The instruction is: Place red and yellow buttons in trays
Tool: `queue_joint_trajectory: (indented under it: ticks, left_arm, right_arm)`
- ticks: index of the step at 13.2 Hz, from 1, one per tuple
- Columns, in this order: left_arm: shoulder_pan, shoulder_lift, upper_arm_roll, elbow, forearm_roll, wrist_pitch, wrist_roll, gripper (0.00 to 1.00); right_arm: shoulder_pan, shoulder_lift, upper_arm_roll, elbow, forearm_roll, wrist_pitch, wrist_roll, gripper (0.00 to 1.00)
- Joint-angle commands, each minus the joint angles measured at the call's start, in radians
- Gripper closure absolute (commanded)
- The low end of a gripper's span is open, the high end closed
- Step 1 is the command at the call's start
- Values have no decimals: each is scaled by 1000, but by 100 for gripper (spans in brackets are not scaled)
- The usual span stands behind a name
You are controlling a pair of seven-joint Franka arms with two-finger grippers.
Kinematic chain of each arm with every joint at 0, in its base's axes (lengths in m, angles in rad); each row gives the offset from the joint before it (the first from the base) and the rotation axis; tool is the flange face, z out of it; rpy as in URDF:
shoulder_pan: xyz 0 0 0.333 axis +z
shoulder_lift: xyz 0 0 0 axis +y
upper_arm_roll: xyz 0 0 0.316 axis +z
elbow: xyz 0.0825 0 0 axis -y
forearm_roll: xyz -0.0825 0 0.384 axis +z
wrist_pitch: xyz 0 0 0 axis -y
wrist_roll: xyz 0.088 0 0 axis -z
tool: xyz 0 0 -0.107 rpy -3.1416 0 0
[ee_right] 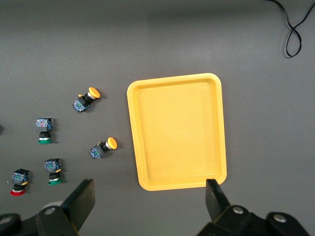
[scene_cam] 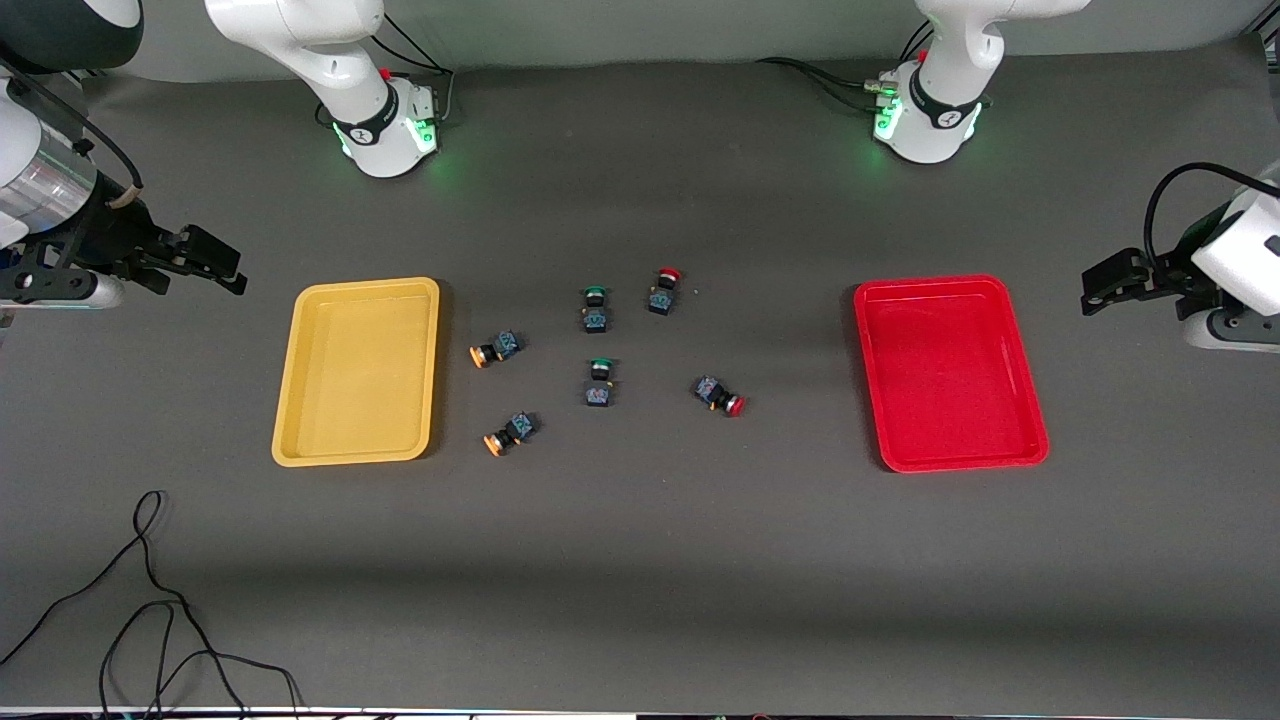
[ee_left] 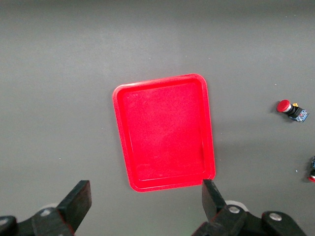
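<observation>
The yellow tray [scene_cam: 357, 372] lies toward the right arm's end and the red tray [scene_cam: 948, 372] toward the left arm's end; both are empty. Between them lie two orange-yellow buttons [scene_cam: 495, 349] [scene_cam: 509, 432] beside the yellow tray, and two red buttons [scene_cam: 663, 290] [scene_cam: 721, 394]. My right gripper [scene_cam: 215, 262] is open and empty, over the table beside the yellow tray [ee_right: 177, 130]. My left gripper [scene_cam: 1110, 285] is open and empty, over the table beside the red tray [ee_left: 165, 132]. The right wrist view shows both yellow buttons [ee_right: 86, 99] [ee_right: 104, 147]; the left wrist view shows two red buttons, one partly cut off.
Two green-capped switches [scene_cam: 596, 308] [scene_cam: 599, 381] lie in the middle among the buttons. A black cable [scene_cam: 150, 600] loops on the table nearest the front camera, at the right arm's end. The arm bases [scene_cam: 385, 130] [scene_cam: 925, 120] stand farthest from the camera.
</observation>
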Motion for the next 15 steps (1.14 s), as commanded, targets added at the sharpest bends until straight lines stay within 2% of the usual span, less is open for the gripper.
queue_joint_trajectory:
  ticks: [1, 7, 12, 13, 15]
  left_arm:
    - [4, 4, -6, 14, 13, 6, -3, 0]
    - [5, -8, -4, 6, 1, 7, -3, 0]
    - [4, -8, -4, 12, -1, -4, -3, 0]
    - [4, -8, -4, 12, 1, -7, -3, 0]
    - [4, -8, -4, 12, -2, -7, -3, 0]
  right_arm:
    - [10, 1, -9, 5, -18, -7, -13, 0]
    - [13, 10, -7, 0, -12, -7, 21, 0]
    - [96, 100, 2, -13, -5, 13, 294, 0]
    - [112, 117, 4, -29, 18, 36, 369, 0]
    - [128, 130, 5, -128, 72, 134, 513, 0]
